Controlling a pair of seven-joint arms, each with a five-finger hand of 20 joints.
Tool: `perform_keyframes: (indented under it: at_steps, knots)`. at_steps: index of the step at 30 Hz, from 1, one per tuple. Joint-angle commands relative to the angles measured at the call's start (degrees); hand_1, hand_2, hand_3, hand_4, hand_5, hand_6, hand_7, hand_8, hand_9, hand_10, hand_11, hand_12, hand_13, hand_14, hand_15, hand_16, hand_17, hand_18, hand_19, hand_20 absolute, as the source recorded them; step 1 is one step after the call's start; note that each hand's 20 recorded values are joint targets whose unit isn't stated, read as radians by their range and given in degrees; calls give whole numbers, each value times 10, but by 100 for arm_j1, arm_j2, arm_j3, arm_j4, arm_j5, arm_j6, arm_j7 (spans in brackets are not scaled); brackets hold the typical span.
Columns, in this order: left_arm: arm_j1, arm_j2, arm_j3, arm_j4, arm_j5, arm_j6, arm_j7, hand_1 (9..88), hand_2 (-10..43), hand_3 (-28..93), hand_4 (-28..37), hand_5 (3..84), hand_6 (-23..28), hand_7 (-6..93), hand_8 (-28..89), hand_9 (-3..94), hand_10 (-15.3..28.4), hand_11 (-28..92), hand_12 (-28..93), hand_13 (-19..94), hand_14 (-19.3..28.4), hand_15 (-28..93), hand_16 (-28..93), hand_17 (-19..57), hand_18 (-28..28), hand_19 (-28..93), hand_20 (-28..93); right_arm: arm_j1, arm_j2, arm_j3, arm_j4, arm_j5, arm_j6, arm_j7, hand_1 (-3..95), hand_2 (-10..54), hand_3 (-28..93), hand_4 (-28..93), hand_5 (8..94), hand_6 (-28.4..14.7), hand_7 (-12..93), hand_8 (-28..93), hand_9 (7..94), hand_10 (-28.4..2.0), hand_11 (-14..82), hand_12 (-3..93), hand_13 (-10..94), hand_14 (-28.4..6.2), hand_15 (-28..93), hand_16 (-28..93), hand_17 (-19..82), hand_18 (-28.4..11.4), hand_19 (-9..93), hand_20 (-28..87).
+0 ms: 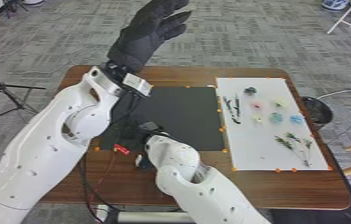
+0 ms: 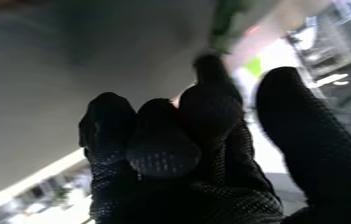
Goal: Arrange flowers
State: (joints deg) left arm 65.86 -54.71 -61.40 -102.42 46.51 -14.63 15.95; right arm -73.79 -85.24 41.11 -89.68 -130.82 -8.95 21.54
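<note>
Grey patterned carpet surrounds a brown wooden bench, with a tripod on the left and a black bin beside its right edge. A black mat and, to its right, a white sheet lie on the bench, edged with small orange tabs. On the sheet, a dark bloom sits at the far end, above small flower heads: pink, yellow and blue. Dark stems lie along the sheet's left side; leafy green sprigs lie at its nearer right.

The left hand is raised beyond the bench's far left side, fingers extended and loosely parted. The right hand is over the mat; a blurred green strip appears beside it in the wrist view, but whether it is pinched I cannot tell.
</note>
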Motion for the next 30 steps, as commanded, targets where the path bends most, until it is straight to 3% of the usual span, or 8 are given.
perform_keyframes:
  at_steps: [1, 6, 8, 10, 13, 21, 26, 30]
  knots:
    - [167, 90, -104, -126, -37, 134, 21, 233, -71, 644, -283, 196, 20, 200, -104, 145, 89, 101, 213, 124, 133, 55, 106, -187, 197, 355, 77, 119, 258, -242, -81, -1618, 611, -643, 308, 86, 912, -137, 402, -41, 176, -114, 779, -108, 622, 408, 779, -90, 828, 325, 481, -203, 932, 658]
    - [177, 65, -158, -133, -16, 5, 3, 233, -70, 643, -283, 196, 20, 198, -103, 145, 90, 101, 214, 124, 133, 54, 106, -187, 198, 354, 77, 227, 133, -148, -56, -1720, -607, -884, 307, 114, 928, -120, 362, -13, 159, -114, 779, -109, 601, 412, 774, -91, 827, 321, 474, -206, 932, 657]
    - [26, -113, -39, 33, -11, -115, -105, 234, -70, 642, -283, 196, 21, 198, -103, 145, 90, 101, 214, 124, 133, 54, 106, -187, 197, 354, 77, 253, 96, -34, -30, -1779, -1175, -806, 300, 152, 931, -96, 339, 2, 167, -122, 787, -109, 621, 401, 781, -92, 839, 311, 477, -209, 932, 662]
    - [19, -107, -35, 25, -20, -95, -75, 233, -70, 644, -283, 197, 21, 198, -103, 145, 90, 100, 214, 124, 133, 54, 105, -187, 197, 354, 77, 383, 24, 14, 82, -1806, -1496, -951, 295, 179, 932, -88, 321, 12, 169, -127, 791, -107, 635, 391, 787, -91, 847, 307, 480, -213, 932, 673]
    - [-38, -106, 56, 48, -36, -12, -61, 234, -70, 642, -283, 197, 21, 199, -103, 145, 90, 101, 214, 124, 133, 55, 106, -187, 197, 355, 77, 453, 34, 107, 164, -1979, -1568, -1335, 287, 204, 932, -80, 303, 22, 177, -132, 794, -109, 650, 380, 792, -90, 854, 305, 484, -217, 932, 685]
    - [-6, -45, 32, -2, -44, 108, -4, 233, -70, 643, -283, 200, 22, 198, -103, 147, 90, 101, 214, 125, 133, 55, 105, -187, 198, 354, 76, 549, 87, 73, 221, -2097, -1557, -1424, 277, 234, 932, -77, 295, 36, 186, -144, 793, -111, 667, 368, 790, -92, 861, 308, 484, -218, 932, 697]
    - [90, 2, -44, -65, -52, 147, 3, 234, -69, 641, -283, 200, 22, 198, -103, 146, 90, 100, 214, 124, 134, 56, 105, -187, 198, 355, 77, 566, 162, -75, 231, -2162, -1288, -1130, 269, 242, 932, -78, 297, 30, 186, -144, 793, -112, 669, 360, 792, -91, 860, 305, 487, -218, 932, 694]
    - [242, 125, -151, -180, -70, 273, 40, 233, -70, 643, -283, 199, 21, 198, -103, 146, 90, 100, 214, 124, 133, 55, 105, -187, 198, 354, 77, 626, 253, -129, 184, -2081, -1079, -1235, 267, 240, 932, -69, 306, 21, 182, -143, 799, -111, 670, 351, 799, -88, 859, 301, 495, -217, 932, 692]
